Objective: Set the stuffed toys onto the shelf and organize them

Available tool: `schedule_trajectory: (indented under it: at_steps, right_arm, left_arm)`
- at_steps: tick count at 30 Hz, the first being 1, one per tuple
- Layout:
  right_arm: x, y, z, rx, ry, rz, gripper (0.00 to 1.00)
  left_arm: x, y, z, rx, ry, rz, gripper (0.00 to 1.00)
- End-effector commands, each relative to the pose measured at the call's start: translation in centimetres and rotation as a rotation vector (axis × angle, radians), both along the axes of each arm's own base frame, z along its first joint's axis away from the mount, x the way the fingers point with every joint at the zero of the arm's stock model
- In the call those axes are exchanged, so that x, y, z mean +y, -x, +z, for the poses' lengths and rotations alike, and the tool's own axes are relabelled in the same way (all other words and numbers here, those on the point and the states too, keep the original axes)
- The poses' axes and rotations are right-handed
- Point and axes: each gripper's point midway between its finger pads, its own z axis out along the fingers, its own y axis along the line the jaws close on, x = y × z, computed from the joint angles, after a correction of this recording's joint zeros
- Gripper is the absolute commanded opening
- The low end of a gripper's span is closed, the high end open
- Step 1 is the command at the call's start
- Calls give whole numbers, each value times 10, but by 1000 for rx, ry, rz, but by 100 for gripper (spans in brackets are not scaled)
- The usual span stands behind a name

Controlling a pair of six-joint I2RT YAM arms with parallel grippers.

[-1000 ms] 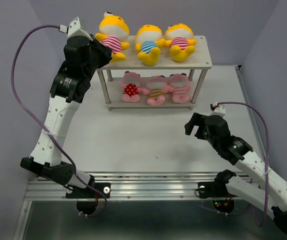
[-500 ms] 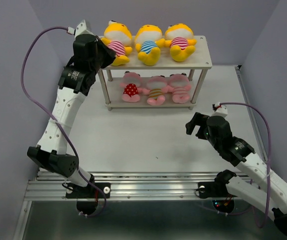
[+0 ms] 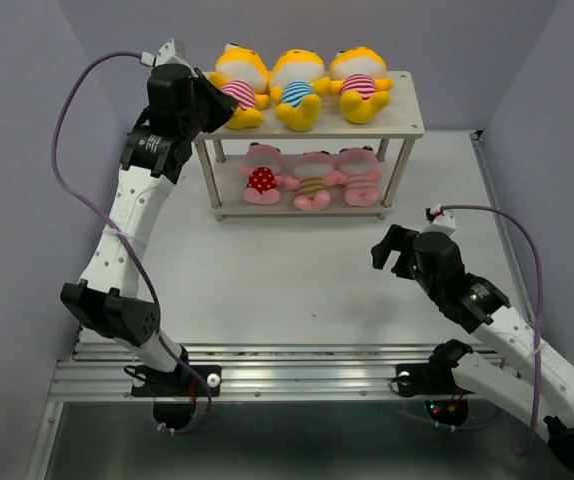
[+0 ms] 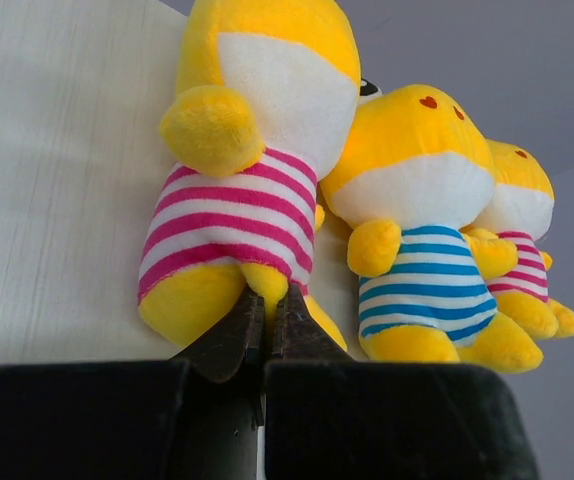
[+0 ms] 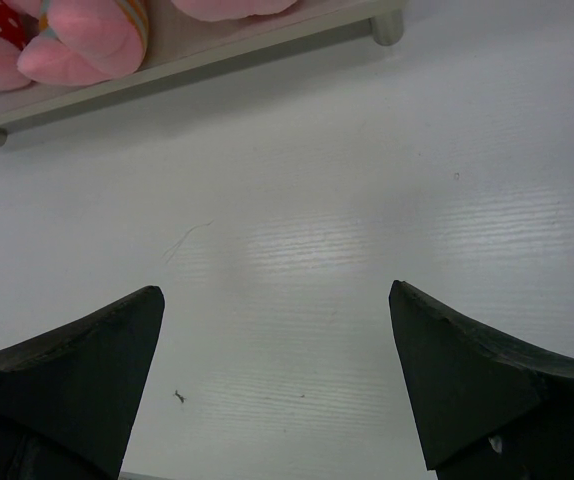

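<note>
Three yellow stuffed toys lie in a row on the shelf's top board [image 3: 403, 117]: pink-striped [image 3: 239, 75], blue-striped [image 3: 297, 85], pink-striped [image 3: 362, 80]. Three pink ones lie on the lower board: red-dotted [image 3: 261, 180], brown-striped [image 3: 313, 186], pink-striped [image 3: 360, 180]. My left gripper [image 3: 219, 105] is at the top board's left end. In the left wrist view it [image 4: 267, 300] is shut on the bottom of the left yellow toy [image 4: 227, 215], which leans against the blue-striped one [image 4: 422, 250]. My right gripper [image 3: 394, 255] is open and empty over the table, its jaws wide apart [image 5: 275, 292].
The shelf stands at the back of the white table, near the rear wall. Its thin legs [image 3: 397, 175] stand on the table. The lower board's front edge [image 5: 217, 45] and pink toy feet [image 5: 77, 40] show in the right wrist view. Grey walls stand on both sides.
My left gripper has moved right along the top board, sliding the left yellow toy against the blue-striped one. The right arm has hardly moved.
</note>
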Motion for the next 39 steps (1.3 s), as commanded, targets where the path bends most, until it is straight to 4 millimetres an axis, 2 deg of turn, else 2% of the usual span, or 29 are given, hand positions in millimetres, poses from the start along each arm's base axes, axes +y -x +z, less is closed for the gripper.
schedule_trajectory:
  at_steps: [1, 15, 19, 21, 22, 27, 31, 34, 37, 39]
  right_arm:
    - [0, -6, 15, -56, -41, -26, 100]
    - [0, -6, 15, -58, -43, -28, 100]
    - [-1, -5, 17, -61, -47, -31, 100]
    - [-1, -5, 16, -62, -45, -29, 100]
    - [-1, -5, 17, -64, -49, -32, 100]
    - [0, -5, 17, -64, -51, -31, 100]
    - [0, -5, 17, -62, -54, -30, 100]
    - [0, -5, 16, -58, -53, -31, 100]
    - [0, -5, 15, -57, -55, -32, 100]
    - [1, -5, 15, -57, -56, -33, 100]
  left_arm:
    - [-6, 3, 22, -48, 56, -38, 0]
    - [-18, 5, 16, -11, 138, -94, 0]
    - [-12, 2, 11, 2, 133, -61, 0]
    - [-11, 3, 12, -3, 136, -61, 13]
    - [-11, 3, 10, 0, 136, -60, 14]
    - [-8, 2, 9, -2, 125, -58, 34]
    - [-6, 3, 8, 2, 116, -48, 35]
    - [-3, 3, 10, -8, 106, -44, 40]
    - [1, 5, 15, -17, 84, -28, 48]
    - [4, 6, 16, -21, 73, -17, 58]
